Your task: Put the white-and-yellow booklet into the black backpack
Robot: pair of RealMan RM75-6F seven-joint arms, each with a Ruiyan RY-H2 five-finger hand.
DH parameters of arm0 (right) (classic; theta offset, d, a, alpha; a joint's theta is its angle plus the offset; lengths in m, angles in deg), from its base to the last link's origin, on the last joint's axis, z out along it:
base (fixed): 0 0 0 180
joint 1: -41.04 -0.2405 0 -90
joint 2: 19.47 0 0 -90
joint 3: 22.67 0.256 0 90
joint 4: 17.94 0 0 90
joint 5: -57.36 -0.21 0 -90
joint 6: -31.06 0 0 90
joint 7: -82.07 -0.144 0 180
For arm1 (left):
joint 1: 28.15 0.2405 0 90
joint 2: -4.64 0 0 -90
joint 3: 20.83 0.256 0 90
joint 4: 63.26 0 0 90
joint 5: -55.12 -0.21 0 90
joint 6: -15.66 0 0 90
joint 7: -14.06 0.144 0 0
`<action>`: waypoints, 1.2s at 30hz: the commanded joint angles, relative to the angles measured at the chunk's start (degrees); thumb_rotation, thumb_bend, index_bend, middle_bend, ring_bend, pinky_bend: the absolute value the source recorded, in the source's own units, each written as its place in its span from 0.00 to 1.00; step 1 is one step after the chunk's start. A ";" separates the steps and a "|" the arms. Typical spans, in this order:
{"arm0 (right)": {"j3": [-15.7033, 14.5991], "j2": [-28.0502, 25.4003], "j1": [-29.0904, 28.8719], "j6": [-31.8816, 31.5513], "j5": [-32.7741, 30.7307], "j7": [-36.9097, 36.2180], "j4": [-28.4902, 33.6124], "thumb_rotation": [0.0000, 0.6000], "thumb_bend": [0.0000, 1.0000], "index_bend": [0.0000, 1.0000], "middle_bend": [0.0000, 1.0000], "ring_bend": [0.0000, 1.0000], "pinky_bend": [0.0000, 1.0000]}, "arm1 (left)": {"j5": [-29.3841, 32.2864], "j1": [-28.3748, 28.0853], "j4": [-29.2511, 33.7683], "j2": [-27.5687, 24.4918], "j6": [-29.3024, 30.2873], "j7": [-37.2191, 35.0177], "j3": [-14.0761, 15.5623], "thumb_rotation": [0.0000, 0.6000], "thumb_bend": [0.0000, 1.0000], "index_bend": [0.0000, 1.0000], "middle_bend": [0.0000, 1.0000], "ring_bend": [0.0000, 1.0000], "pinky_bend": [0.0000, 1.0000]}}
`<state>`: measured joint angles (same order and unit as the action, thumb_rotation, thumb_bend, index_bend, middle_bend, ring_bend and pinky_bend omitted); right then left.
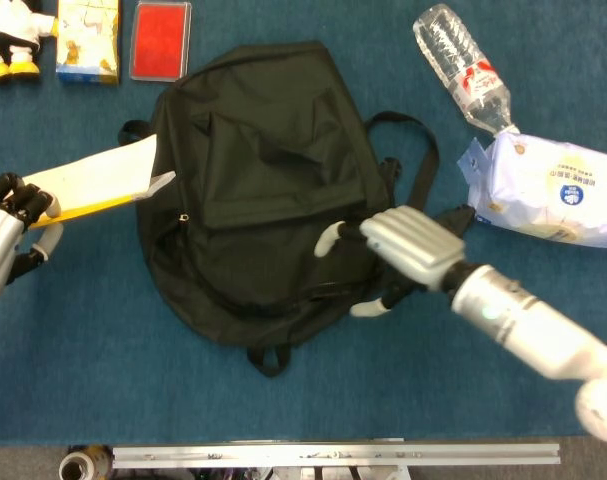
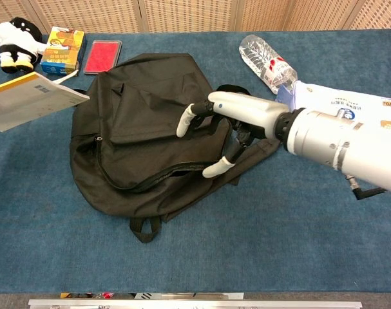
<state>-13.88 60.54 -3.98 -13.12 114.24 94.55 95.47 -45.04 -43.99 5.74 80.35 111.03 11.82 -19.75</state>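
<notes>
The black backpack lies flat mid-table, its zipper slightly parted along the lower front. My left hand at the left edge of the head view holds the white-and-yellow booklet, whose far corner reaches the backpack's left side. The chest view shows the booklet but not the left hand. My right hand hovers over the backpack's right edge near the zipper with fingers spread, holding nothing.
A clear water bottle and a white wipes pack lie to the right. A red case, a yellow box and a plush toy sit at the back left. Backpack straps trail right.
</notes>
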 commanded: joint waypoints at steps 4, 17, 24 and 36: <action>-0.72 7.80 -4.60 -2.97 -6.31 6.27 -4.74 1.00 0.00 0.36 0.38 0.23 0.31 | -0.04 0.27 -0.10 0.07 0.01 -0.03 -0.07 1.00 0.35 0.80 0.63 0.48 0.56; 1.82 17.20 -10.58 -6.78 -14.69 11.81 -13.23 1.00 0.10 0.40 0.41 0.23 0.31 | 0.74 1.31 -1.59 0.46 0.89 -1.56 -0.79 1.00 0.35 0.80 0.63 0.48 0.56; 2.63 18.43 -11.70 -7.94 -16.75 12.71 -16.04 1.00 0.20 0.41 0.42 0.24 0.33 | 1.32 1.61 -2.11 0.54 0.66 -2.25 -1.08 1.00 0.35 0.80 0.63 0.48 0.56; 4.63 20.76 -12.85 -8.42 -17.24 11.81 -19.97 1.00 0.30 0.46 0.45 0.30 0.40 | 1.50 1.67 -2.31 0.71 0.55 -2.43 -1.56 1.00 0.35 0.80 0.62 0.48 0.56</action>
<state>-9.23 80.93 -16.59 -21.73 97.08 106.27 75.87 -43.57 -42.29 3.41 81.07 111.63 9.38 -21.28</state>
